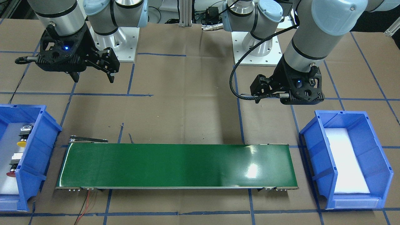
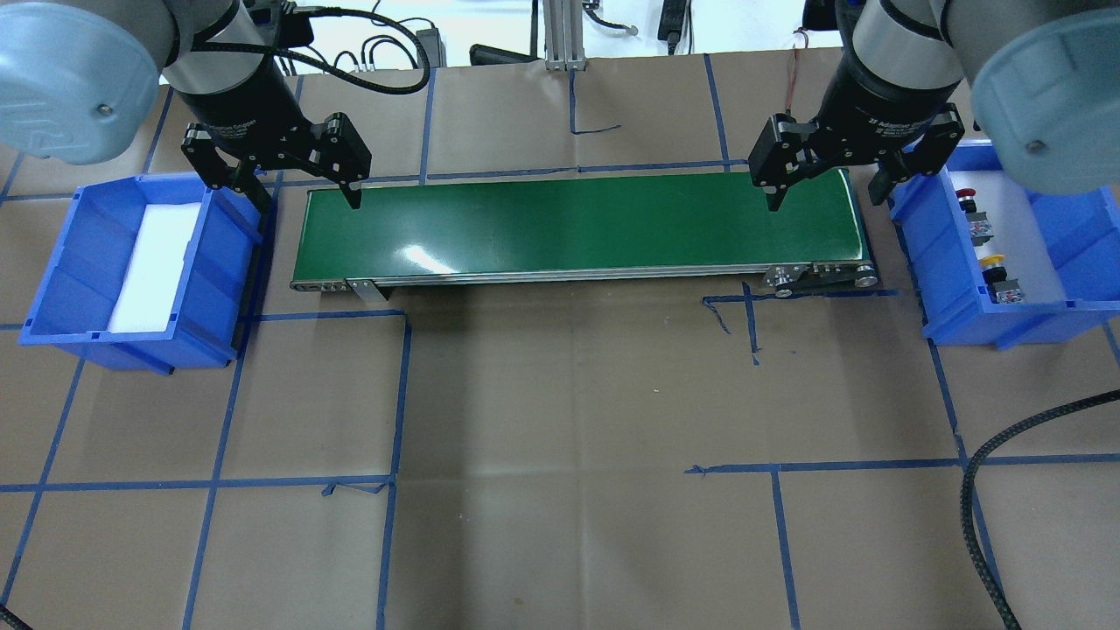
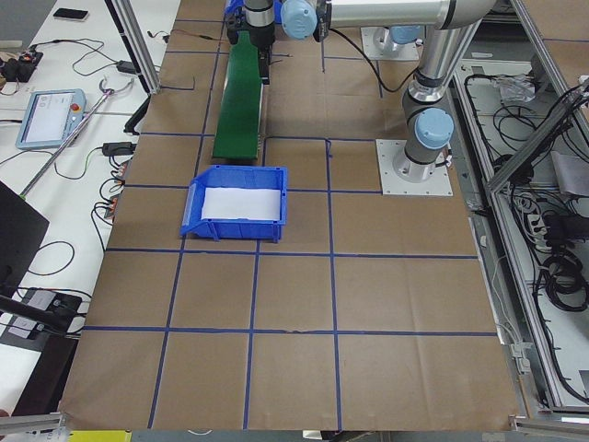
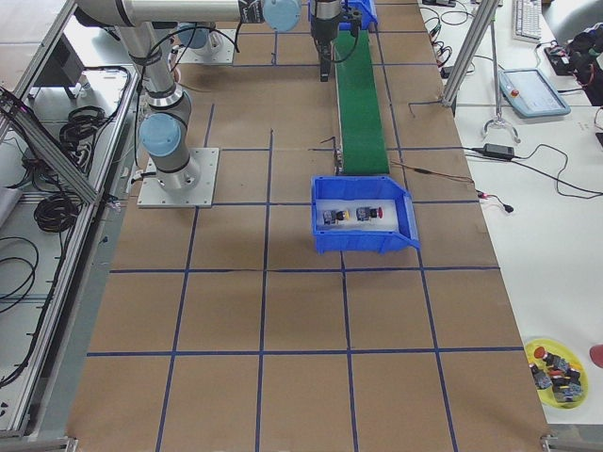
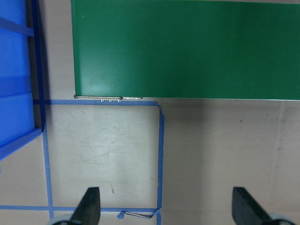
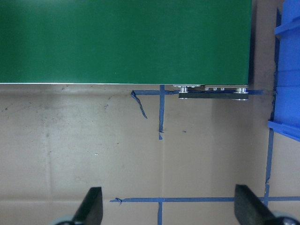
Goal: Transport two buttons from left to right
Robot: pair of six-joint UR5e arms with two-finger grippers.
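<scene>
– Hanging on the robot's side of the green belt (image 2: 577,223), are both tools free?
– Yes. The left tool (image 2: 308,199) is near the belt's left end, jaws spread wide, gripping nothing; the right tool (image 2: 825,199), near its right end, is just as wide and bare
– And the buttons?
– Both lie on the white pad in the blue bin (image 2: 954,325) just off the belt's right end: the red button (image 2: 973,214) toward the belt's far edge, the yellow button (image 2: 999,278) toward its robot-side edge, apart
</scene>
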